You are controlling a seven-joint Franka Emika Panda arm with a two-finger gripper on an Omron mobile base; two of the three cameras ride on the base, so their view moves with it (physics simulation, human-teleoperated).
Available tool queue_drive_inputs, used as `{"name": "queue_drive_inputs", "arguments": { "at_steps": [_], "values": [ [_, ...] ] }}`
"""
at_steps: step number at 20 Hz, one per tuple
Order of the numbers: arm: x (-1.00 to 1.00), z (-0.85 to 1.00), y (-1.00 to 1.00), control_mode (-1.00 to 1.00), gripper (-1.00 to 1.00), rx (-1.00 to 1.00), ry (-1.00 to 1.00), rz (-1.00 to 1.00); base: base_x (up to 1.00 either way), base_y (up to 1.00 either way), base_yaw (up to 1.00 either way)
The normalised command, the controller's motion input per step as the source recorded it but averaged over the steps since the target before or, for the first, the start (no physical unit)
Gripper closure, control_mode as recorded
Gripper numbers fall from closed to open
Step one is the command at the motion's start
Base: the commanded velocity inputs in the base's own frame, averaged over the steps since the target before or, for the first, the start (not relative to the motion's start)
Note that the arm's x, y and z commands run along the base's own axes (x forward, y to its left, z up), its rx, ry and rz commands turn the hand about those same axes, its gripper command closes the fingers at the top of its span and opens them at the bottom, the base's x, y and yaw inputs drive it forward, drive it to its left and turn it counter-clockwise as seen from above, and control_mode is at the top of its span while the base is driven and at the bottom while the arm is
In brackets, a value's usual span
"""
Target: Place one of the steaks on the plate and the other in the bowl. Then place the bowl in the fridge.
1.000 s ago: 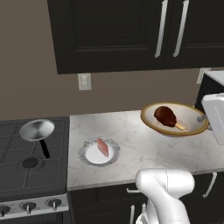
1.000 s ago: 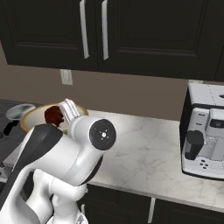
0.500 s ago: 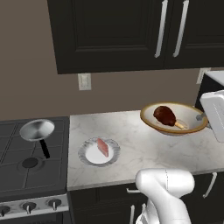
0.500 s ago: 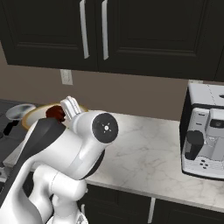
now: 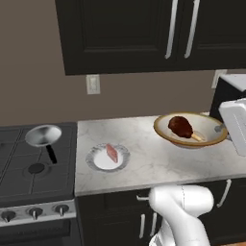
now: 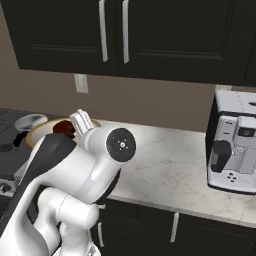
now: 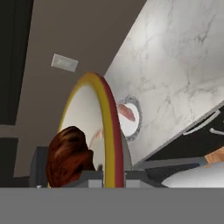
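Above the marble bench (image 5: pixel 158 163), the end effector (image 7: pixel 114 177) is clenching the rim of the bowl (image 5: pixel 190 129), with the reddish-brown steak (image 5: pixel 180 126) inside; the pinkish steak (image 5: pixel 112 153) is lying on the plate (image 5: pixel 97 161). Carrying it level toward the fridge looks wise, so nothing slides out. The arm (image 6: pixel 75 165) is holding its pose while the base backs away from the bench.
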Motion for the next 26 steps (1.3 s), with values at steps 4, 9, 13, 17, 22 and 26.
{"name": "queue_drive_inputs", "arguments": {
  "at_steps": [4, 9, 13, 17, 22, 26],
  "values": [
    [0.0, 0.0, 0.0, 1.0, 1.0, 0.0, 0.0, 0.0, -0.99, 0.06, 0.09],
    [0.0, 0.0, 0.0, 1.0, 1.0, 0.0, 0.0, 0.0, -0.89, 0.4, 0.09],
    [0.0, 0.0, 0.0, 1.0, 1.0, 0.0, 0.0, 0.0, -0.73, 0.82, 0.05],
    [0.0, 0.0, 0.0, 1.0, 1.0, 0.0, 0.0, 0.0, -0.56, 1.0, 0.02],
    [0.0, 0.0, 0.0, 1.0, 1.0, 0.0, 0.0, 0.0, -0.48, 1.0, 0.0],
    [0.0, 0.0, 0.0, 1.0, 1.0, 0.0, 0.0, 0.0, -0.34, 1.0, 0.0]
  ]
}}
